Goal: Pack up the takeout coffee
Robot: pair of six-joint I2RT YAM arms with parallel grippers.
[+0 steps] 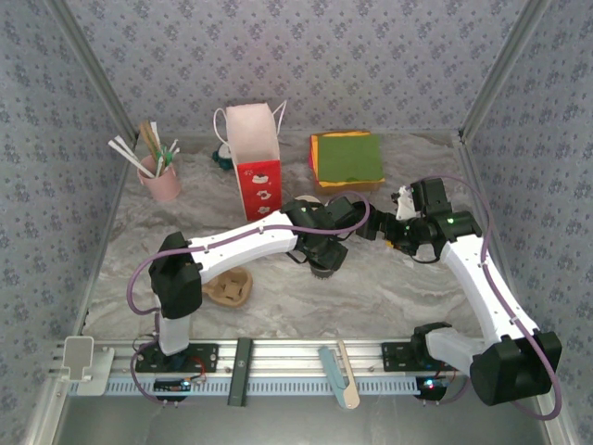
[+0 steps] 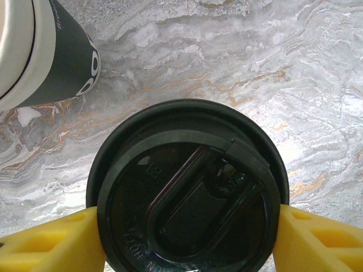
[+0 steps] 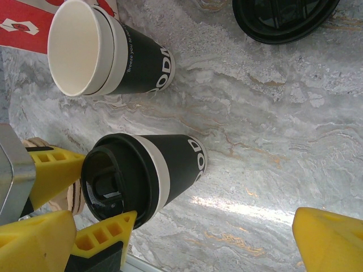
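The takeout coffee is two dark paper cups. The lidded cup (image 3: 164, 167) stands on the marble table, its black lid (image 2: 190, 192) right under my left wrist. My left gripper (image 2: 190, 226) is part open around that lid, with a yellow finger (image 2: 51, 243) at each side of the rim. From above, the left gripper (image 1: 324, 255) sits mid-table over the cup. The open cup (image 3: 113, 54), white inside, stands just beyond it (image 2: 51, 51). My right gripper (image 3: 181, 226) hangs open beside the lidded cup, holding nothing, to the right of the left one (image 1: 397, 234).
A loose black lid (image 3: 283, 20) lies on the table past the cups. A red and white paper bag (image 1: 255, 167) stands at the back centre, a pink cup of straws (image 1: 159, 178) at back left, green and orange napkins (image 1: 347, 158) at back right. A cardboard carrier (image 1: 229, 287) lies near the left arm.
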